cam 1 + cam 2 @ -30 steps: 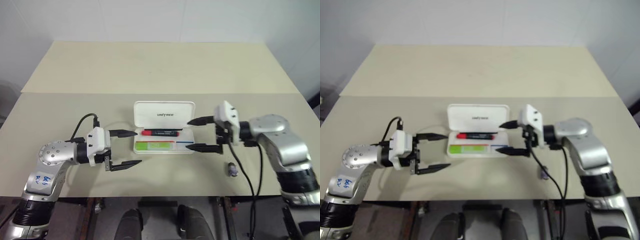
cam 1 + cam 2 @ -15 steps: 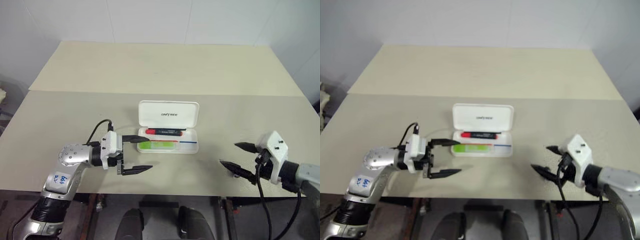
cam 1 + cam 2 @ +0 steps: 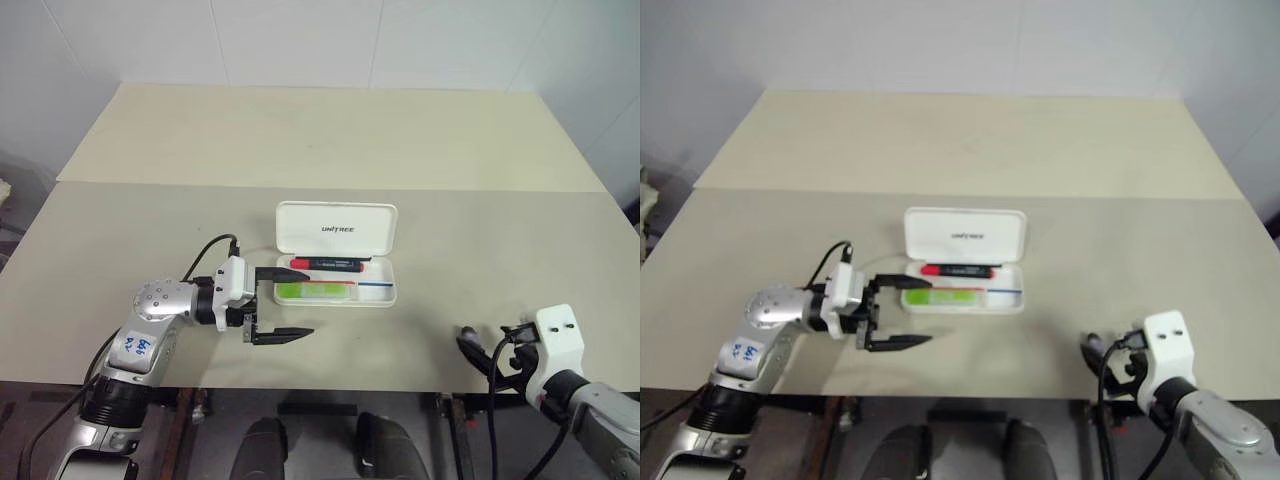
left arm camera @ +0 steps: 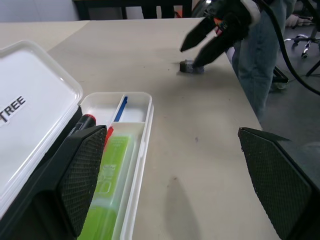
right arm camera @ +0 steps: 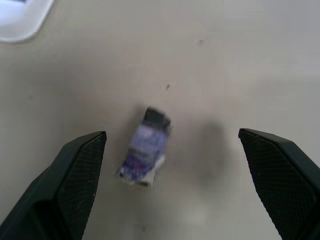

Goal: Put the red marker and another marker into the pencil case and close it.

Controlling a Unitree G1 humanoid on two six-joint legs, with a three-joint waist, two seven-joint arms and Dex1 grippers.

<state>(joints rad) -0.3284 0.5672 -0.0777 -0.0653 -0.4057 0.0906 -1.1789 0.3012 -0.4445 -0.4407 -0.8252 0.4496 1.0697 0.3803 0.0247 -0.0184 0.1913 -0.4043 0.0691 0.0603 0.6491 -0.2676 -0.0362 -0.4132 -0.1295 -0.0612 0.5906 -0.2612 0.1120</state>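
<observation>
The white pencil case (image 3: 388, 296) lies open mid-table with its lid (image 3: 336, 227) standing up at the back. Inside, the red marker (image 3: 325, 264) lies along the back and the lime-green marker (image 3: 313, 290) in front of it. My left gripper (image 3: 283, 304) is open at the case's left end and points right. Its far finger (image 4: 85, 170) is at the tray's left corner, and I cannot tell whether it touches. My right gripper (image 5: 171, 133) stands open at the table's front right, away from the case, with nothing in it.
A small purplish stubby object (image 5: 145, 147) lies on the table below my right gripper's spread fingers, untouched. It sits close to the table's front edge (image 3: 400, 385). A seam (image 3: 330, 187) crosses the table behind the case.
My right gripper left the case's right end, swung down and right to the front edge, and now hangs over the purplish object. My left gripper edged right toward the case.
</observation>
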